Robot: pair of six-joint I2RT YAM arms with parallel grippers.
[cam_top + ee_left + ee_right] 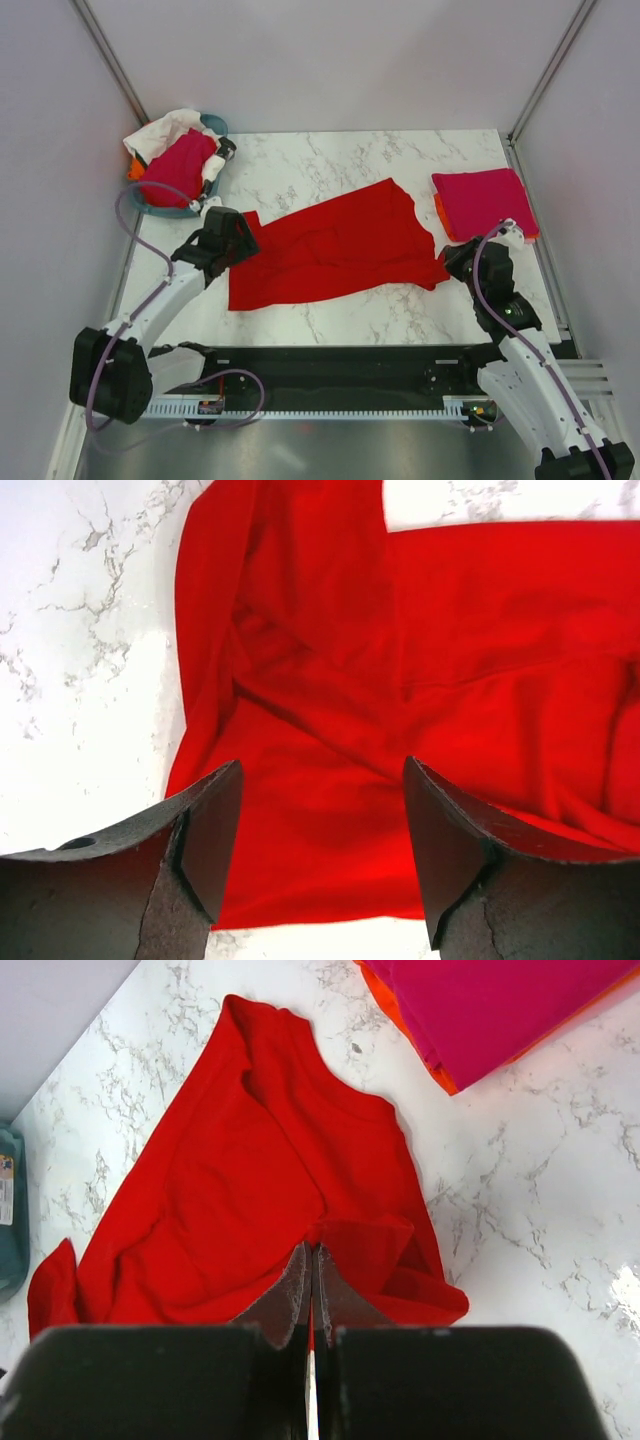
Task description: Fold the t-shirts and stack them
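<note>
On marble table, centre: red t-shirt lies spread but rumpled. Long axis runs near-L to far-R, w/ creases and a loose fold across the mid section. Not folded yet.

L gripper: jaws apart, nothing betw. them. Hangs over the shirt's L end; red cloth fills the gap in wrist view. Whether the tips touch fabric: can't tell.

R gripper: jaws together at the shirt's near-R corner. Thin sliver of red shows betw. the fingers, so it is clamped on the red t-shirt's edge. Cloth bunched up just ahead of the tips.

Far R of table: folded magenta t-shirt sits flat on top of orange t-shirt, orange peeking out along the L edge. Stack is near the red shirt's far-R tip but apart from it, w/ marble showing betw.

Far L corner: teal tub holds heaped, unfolded shirts. White t-shirt is draped over the back rim, crumpled magenta t-shirt on top in the middle, bit of orange cloth at the L rim. Tub is apart from the red shirt, close to the L arm's wrist.
</note>
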